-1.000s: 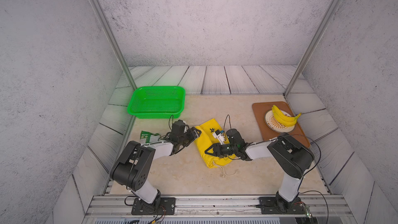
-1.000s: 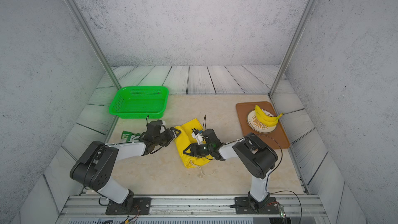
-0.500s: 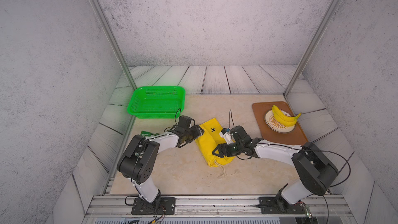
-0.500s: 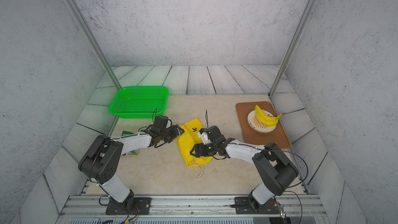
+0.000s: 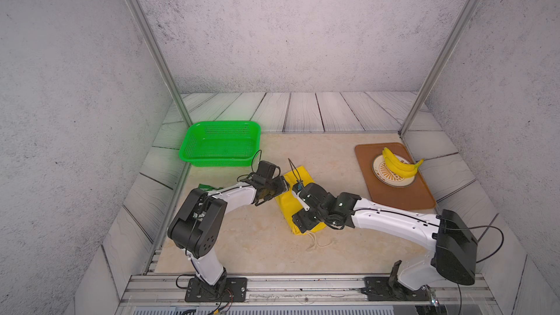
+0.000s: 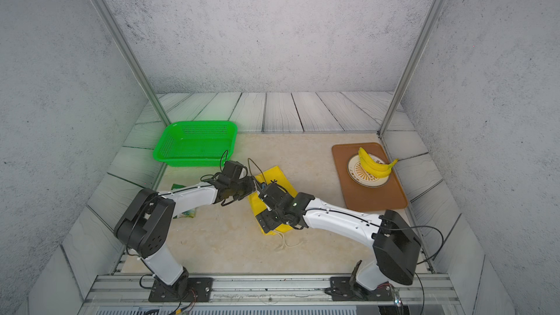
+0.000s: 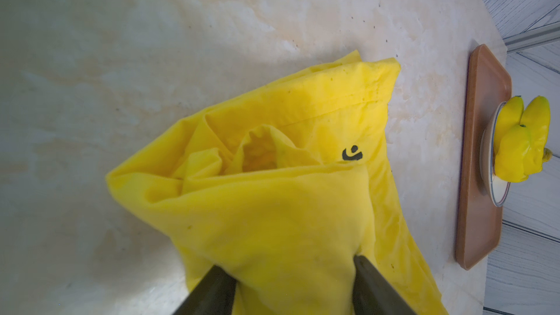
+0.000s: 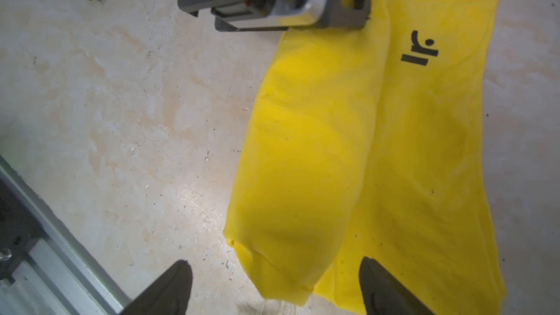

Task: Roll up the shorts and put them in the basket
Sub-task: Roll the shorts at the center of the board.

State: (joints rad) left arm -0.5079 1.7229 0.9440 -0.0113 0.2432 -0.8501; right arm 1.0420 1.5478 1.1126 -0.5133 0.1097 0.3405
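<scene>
- bright yellow cloth shorts: partly rolled, lying on the beige marbled tabletop, centre.
- my left gripper: clamped on the roll's far end.
- my right gripper: jaws apart, straddling the near end.

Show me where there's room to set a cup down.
Bare beige tabletop: between the green plastic mesh basket and the brown rectangular tray, and along the near edge. The middle is crowded: left arm and right arm meet over the bright yellow cloth shorts.
</scene>
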